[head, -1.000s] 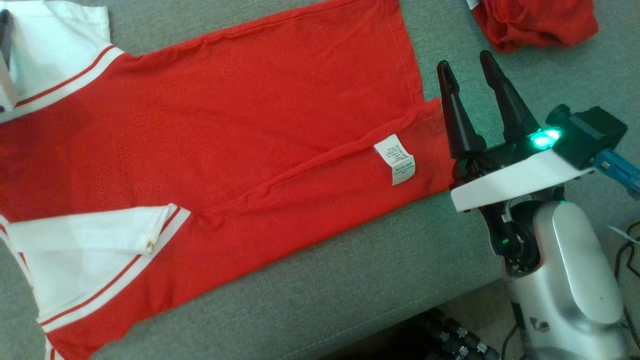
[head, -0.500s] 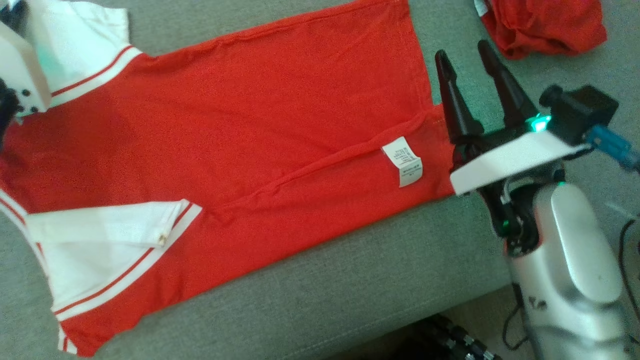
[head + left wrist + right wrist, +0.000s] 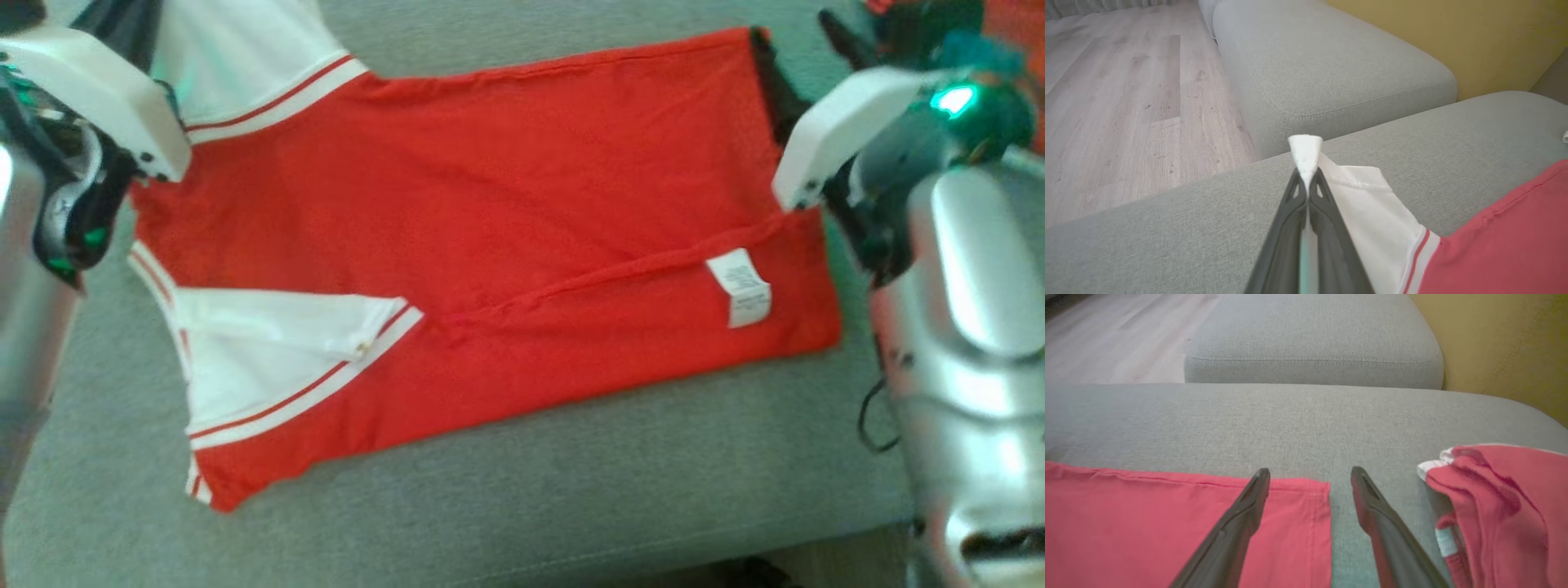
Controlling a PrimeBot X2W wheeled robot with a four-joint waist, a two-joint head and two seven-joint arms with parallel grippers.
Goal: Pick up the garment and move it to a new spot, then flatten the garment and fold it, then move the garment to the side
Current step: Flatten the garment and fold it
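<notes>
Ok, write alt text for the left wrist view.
The left gripper is shut on the white sleeve of a red shirt lying on a grey fabric sofa cushion. Beyond: a second grey cushion, pale wooden floor, yellow wall.

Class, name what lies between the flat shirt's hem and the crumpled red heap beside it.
In the right wrist view, a strip of bare grey sofa separates the shirt from the heap; one finger of the open right gripper points along it.
</notes>
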